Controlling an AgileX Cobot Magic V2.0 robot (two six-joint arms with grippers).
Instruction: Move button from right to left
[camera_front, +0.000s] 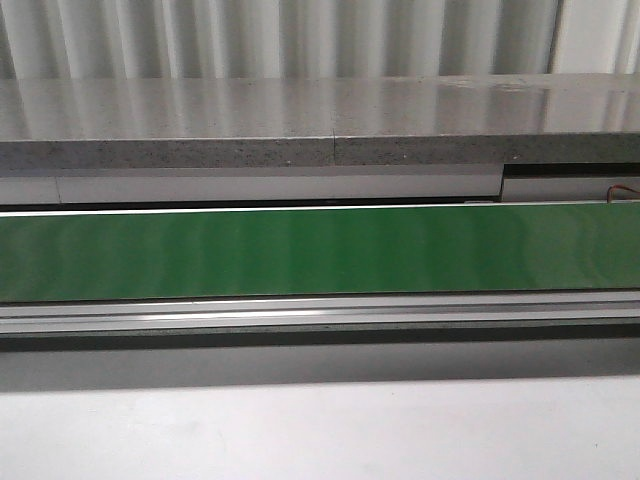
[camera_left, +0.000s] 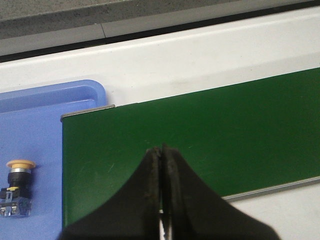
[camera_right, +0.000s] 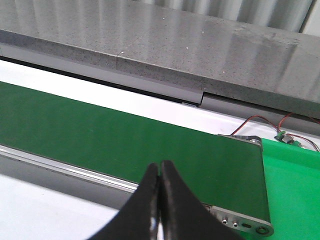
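Observation:
The button (camera_left: 16, 186) lies on a blue tray (camera_left: 35, 145) in the left wrist view, its yellow mushroom head, black collar and clear contact block all showing. My left gripper (camera_left: 161, 149) hangs over the green belt (camera_left: 200, 145) beside that tray, shut with nothing between its fingers and well apart from the button. My right gripper (camera_right: 160, 164) is shut and empty above the green belt (camera_right: 125, 142) near its other end. The front view holds only the belt (camera_front: 320, 255); neither gripper nor the button appears there.
A grey stone ledge (camera_front: 300, 120) runs along the far side of the belt. A bright green surface (camera_right: 292, 190) lies past the belt's end roller, with red and black wires (camera_right: 270, 125) behind it. A white table surface (camera_front: 320, 430) lies in front of the belt frame.

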